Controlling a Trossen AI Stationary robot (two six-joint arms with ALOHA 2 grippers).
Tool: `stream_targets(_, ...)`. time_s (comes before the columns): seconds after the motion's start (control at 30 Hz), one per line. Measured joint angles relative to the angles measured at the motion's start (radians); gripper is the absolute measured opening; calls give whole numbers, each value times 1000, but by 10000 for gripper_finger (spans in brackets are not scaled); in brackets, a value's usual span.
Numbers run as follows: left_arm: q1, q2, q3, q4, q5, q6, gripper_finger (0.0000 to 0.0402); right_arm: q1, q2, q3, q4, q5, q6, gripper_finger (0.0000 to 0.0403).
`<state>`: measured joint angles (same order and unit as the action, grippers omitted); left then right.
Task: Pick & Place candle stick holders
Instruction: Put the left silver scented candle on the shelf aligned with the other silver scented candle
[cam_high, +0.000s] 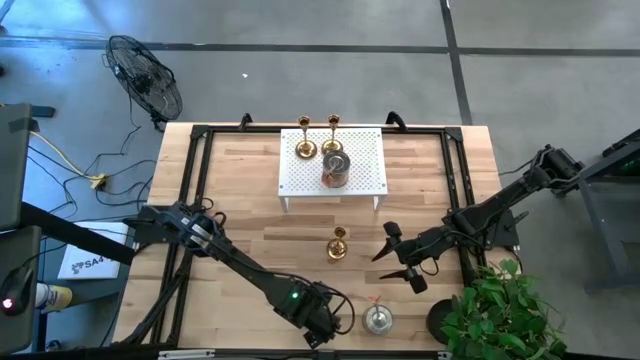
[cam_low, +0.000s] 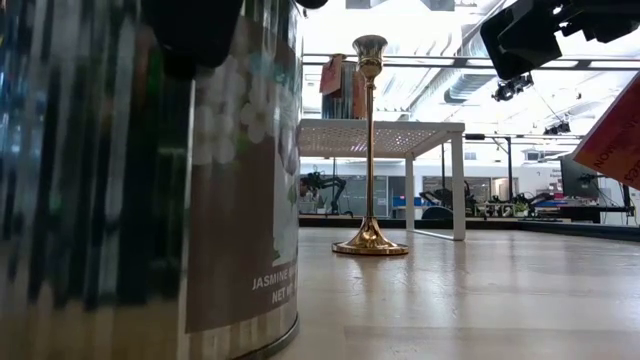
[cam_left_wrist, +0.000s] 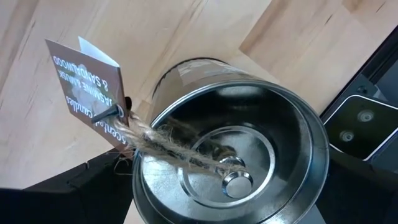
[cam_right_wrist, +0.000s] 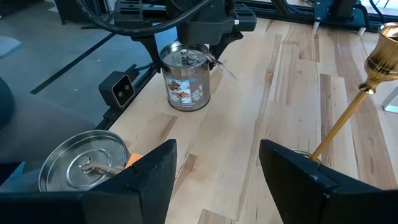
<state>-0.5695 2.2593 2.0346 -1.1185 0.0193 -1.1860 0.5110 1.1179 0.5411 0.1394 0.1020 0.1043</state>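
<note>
Silvery candle holder tagged "JASMINE & SANDALWOOD", left tool apart, right tool apart, empty.

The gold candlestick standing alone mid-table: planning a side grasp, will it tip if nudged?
Probably yes. The gold candlestick has a tall slim stem on a small round base, so it looks top-heavy. Its polished metal may also slip.

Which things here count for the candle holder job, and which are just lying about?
Job: gold holder on table; two gold holders on rack; tin by left gripper; tin on rack; rack itself.
Lying about: fan; plant.
</note>
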Motion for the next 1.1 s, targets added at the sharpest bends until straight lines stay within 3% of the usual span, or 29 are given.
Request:
stream_targets(0.47,-1,1,0,1,-8,50,395,0,0,0,0,0,0,224)
stream_targets(0.67,-1,1,1,-6,-12,40,359,0,0,0,0,0,0,224)
stream_targets(1.1,0,1,0,-6,-18,34,359,0,0,0,0,0,0,224)
